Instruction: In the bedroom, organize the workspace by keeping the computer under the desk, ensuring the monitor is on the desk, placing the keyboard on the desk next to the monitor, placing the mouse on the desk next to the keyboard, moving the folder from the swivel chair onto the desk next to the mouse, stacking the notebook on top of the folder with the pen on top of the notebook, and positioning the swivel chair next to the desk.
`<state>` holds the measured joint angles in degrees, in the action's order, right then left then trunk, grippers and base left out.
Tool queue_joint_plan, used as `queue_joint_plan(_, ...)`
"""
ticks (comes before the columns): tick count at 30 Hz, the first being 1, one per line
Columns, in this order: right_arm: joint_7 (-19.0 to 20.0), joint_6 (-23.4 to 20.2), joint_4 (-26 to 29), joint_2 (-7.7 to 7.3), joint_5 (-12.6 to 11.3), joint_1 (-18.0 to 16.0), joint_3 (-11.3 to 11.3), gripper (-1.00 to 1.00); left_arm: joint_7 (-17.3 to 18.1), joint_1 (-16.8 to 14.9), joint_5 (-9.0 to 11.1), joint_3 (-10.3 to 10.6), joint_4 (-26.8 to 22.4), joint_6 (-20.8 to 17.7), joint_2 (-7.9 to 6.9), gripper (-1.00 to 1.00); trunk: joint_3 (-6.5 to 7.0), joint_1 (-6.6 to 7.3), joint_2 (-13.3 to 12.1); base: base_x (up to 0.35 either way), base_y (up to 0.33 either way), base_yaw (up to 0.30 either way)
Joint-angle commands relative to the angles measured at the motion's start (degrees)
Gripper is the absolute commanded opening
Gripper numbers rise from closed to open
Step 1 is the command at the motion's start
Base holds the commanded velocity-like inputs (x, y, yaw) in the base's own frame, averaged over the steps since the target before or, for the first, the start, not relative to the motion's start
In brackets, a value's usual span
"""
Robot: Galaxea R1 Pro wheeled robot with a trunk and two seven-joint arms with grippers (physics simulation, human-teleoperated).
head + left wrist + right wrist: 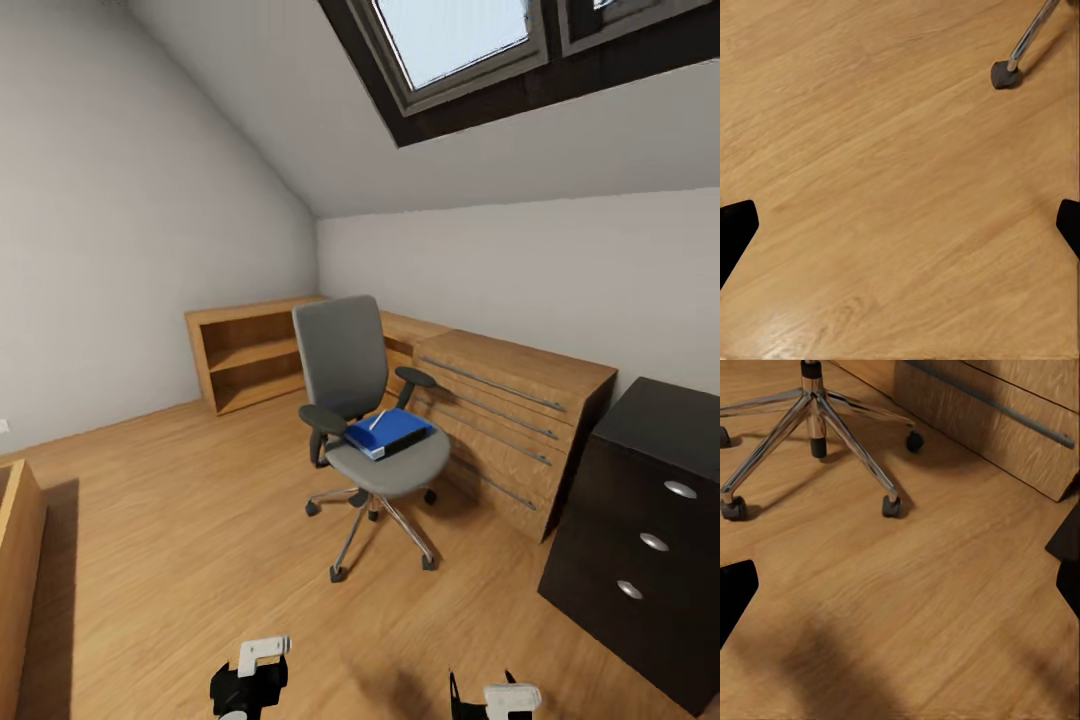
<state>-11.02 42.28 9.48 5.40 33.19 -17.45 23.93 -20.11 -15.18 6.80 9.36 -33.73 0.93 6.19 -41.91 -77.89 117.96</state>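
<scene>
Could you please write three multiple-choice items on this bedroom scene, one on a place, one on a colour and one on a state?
1. Where does the folder lie?
A. On the floor
B. On the seat of the swivel chair
C. On the black drawer block

2. What colour is the swivel chair's back?
A. Grey
B. Red
C. Light wood

3. How do the two grippers stand?
A. Both shut on the pen
B. Left shut on the folder, right open
C. Both open and holding nothing

Answers:
1. B: the blue folder rests on the seat of the swivel chair, with the white pen on top.
2. A: the tall back is plain grey.
3. C: the left gripper and the right gripper have fingertips wide apart over bare wood floor.
</scene>
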Motion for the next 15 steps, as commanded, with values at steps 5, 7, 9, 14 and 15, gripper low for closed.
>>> queue_joint_plan(5,-0.40,0.29,-0.21,-0.02,0.65,-0.04,0.25,1.00,-0.45,-0.02,0.66,0.35,1.41,0.15,-0.03,1.00,1.04,1.15,-1.99,-0.324,0.168,-0.271)
queue_joint_plan(7,-0.41,0.31,-0.23,-0.03,0.65,-0.04,0.24,1.00,-0.45,-0.02,0.66,0.34,1.78,0.17,0.00,1.00,1.44,1.59,-2.79,-0.325,0.171,-0.263)
queue_joint_plan(9,-0.41,0.33,-0.30,0.01,0.65,-0.04,0.29,1.00,-0.45,-0.02,0.68,0.29,2.10,0.19,0.02,1.00,1.83,2.03,-3.60,-0.325,0.172,-0.158)
queue_joint_plan(14,-0.41,0.36,-0.40,0.04,0.65,-0.04,0.35,1.00,-0.45,-0.02,1.12,0.16,2.35,0.21,0.04,1.00,2.75,3.13,-5.60,-0.325,0.172,-0.065)
queue_joint_plan(15,-0.41,0.38,-0.41,0.04,0.65,-0.04,0.37,1.00,-0.45,-0.02,1.71,0.12,2.38,0.24,0.01,1.00,2.93,3.34,-6.00,-0.325,0.174,-0.023)
